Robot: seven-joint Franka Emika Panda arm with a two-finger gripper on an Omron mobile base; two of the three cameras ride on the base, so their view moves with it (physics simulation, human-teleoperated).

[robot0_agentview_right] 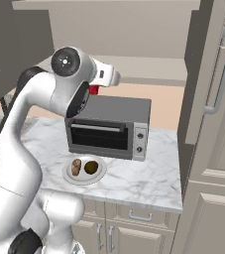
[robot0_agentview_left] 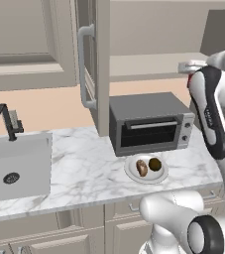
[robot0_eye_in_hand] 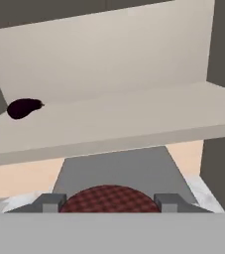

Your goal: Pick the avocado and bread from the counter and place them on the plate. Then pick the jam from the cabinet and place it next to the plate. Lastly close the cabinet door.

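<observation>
The jam (robot0_eye_in_hand: 107, 198) is cut off at the hand view's bottom centre, gripped between the closed gripper's (robot0_eye_in_hand: 108, 202) fingertips; its red body barely shows in the right base view's upper left

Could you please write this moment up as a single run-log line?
phase: jam out of cabinet | gripper: shut on jam, above toaster oven | plate: holds bread, avocado | cabinet door: open

Jam (robot0_eye_in_hand: 108, 198) cut off below; dark shelf object (robot0_eye_in_hand: 24, 107) perhaps unidentifiable.
</observation>
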